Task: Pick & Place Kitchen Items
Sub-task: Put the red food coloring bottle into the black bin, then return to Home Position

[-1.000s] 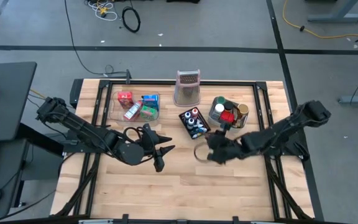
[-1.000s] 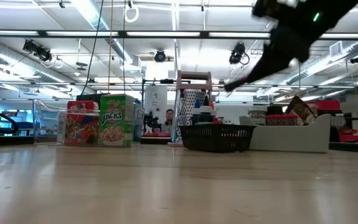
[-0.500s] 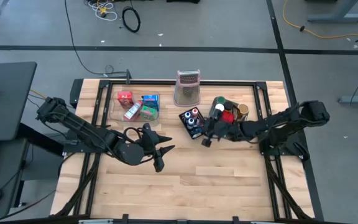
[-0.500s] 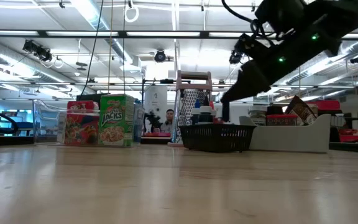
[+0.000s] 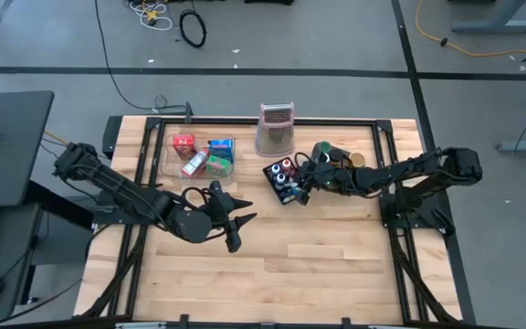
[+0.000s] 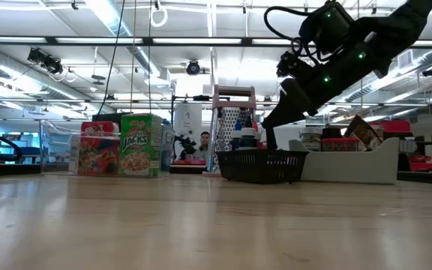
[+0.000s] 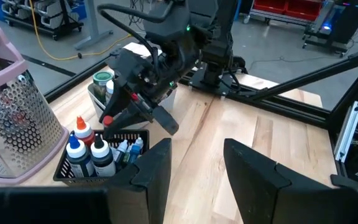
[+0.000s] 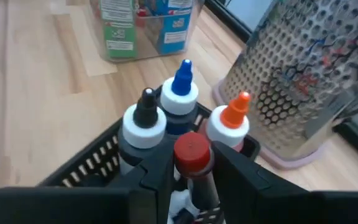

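Note:
My right gripper (image 5: pixel 301 189) hangs over the black mesh basket (image 5: pixel 284 181), part open around a small white bottle with a red cap (image 8: pixel 193 152). Three other bottles stand upright in the basket, with a black cap (image 8: pixel 145 115), a blue cap (image 8: pixel 183 84) and an orange cap (image 8: pixel 232 118). Red, green and blue packets (image 5: pixel 204 155) lie in the clear tray. Cans (image 5: pixel 336 160) stand in the grey bin. My left gripper (image 5: pixel 236 228) waits open above the table's middle left, with nothing between its fingers. My right gripper has the small bottle's white body (image 8: pixel 194 190) between its two open fingers, just behind the red cap. The fingers slant down from the table's right side, and the cap sticks out past them. The bottle is down in the basket, among the other bottles.
The tall metal grater (image 5: pixel 277 130) stands right behind the basket at the far edge. The grey bin (image 5: pixel 320 174) sits beside the basket on its right, under my right arm. Bare wood lies toward the near edge (image 5: pixel 318 274).
My right gripper has swung from the table's middle toward the far edge and a little down, and has rolled. It has come empty to the red-capped bottle in the basket. It went fast at first, then slowed.

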